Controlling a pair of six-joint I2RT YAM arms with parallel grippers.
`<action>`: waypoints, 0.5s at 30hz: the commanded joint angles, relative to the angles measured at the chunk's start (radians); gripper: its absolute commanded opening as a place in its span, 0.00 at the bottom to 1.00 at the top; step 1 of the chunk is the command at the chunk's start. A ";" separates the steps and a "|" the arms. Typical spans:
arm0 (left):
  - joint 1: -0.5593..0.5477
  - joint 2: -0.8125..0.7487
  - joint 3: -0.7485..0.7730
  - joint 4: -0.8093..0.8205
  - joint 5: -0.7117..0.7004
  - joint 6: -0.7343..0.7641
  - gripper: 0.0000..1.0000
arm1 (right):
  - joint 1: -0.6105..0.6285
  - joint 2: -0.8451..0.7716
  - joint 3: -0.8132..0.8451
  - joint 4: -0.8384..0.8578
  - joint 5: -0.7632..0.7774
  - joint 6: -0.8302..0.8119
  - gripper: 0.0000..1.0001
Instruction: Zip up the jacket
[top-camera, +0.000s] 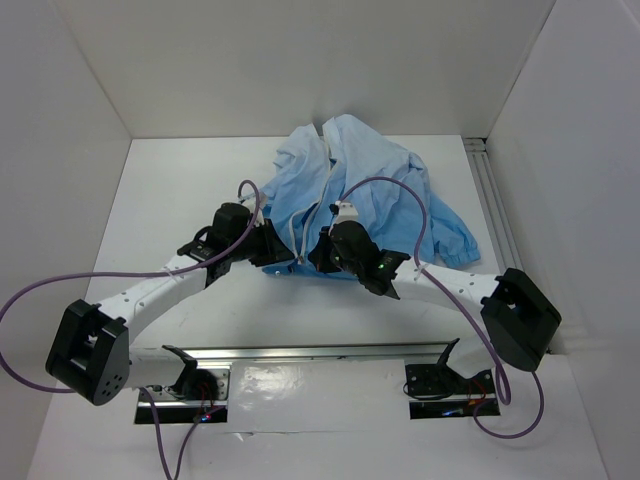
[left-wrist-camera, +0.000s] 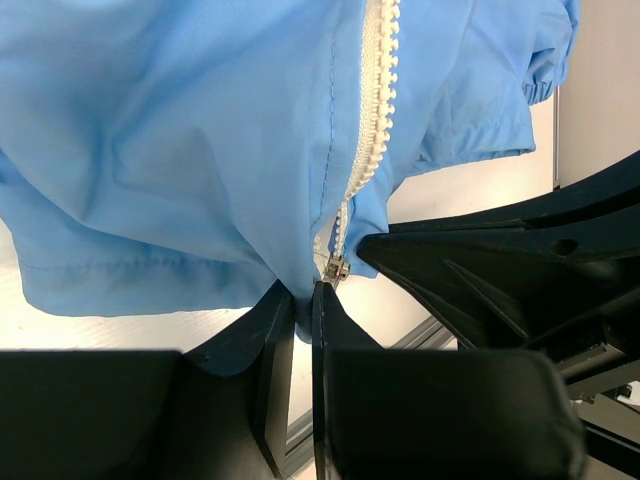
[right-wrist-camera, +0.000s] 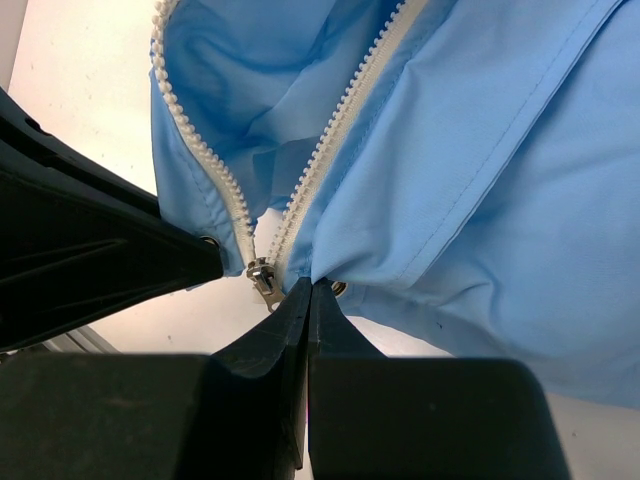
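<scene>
— How does the left gripper stand?

— Its two fingers are pressed almost together. A fold of the bottom hem of the jacket is pinched between them, just left of the small metal slider.

— And the right gripper?

— The same. Its fingers are together on the hem at the other side of the slider, and a round metal snap sits just beside the fingertips.

— Are the two near each other?

— Very near. Each wrist view shows the black body of the other gripper just beside the slider.

— What about the zipper?

— The slider sits at the lowest end, at the hem. Above it the two rows of white zipper teeth go apart like a V, so the front is open.

— Where does the jacket lie?

— In the top view it is bunched on the white table, in the middle toward the far wall. Its near edge reaches both grippers. One gathered cuff lies out to the right.
</scene>
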 joint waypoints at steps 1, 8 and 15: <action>-0.003 0.001 0.026 0.040 0.009 0.011 0.00 | 0.009 0.005 0.023 0.027 0.005 0.003 0.00; -0.003 0.000 0.017 0.040 0.000 0.011 0.00 | 0.009 0.005 0.032 0.027 0.005 0.003 0.00; -0.003 -0.020 0.017 0.031 -0.023 0.001 0.00 | 0.009 0.005 0.023 0.027 -0.004 0.003 0.00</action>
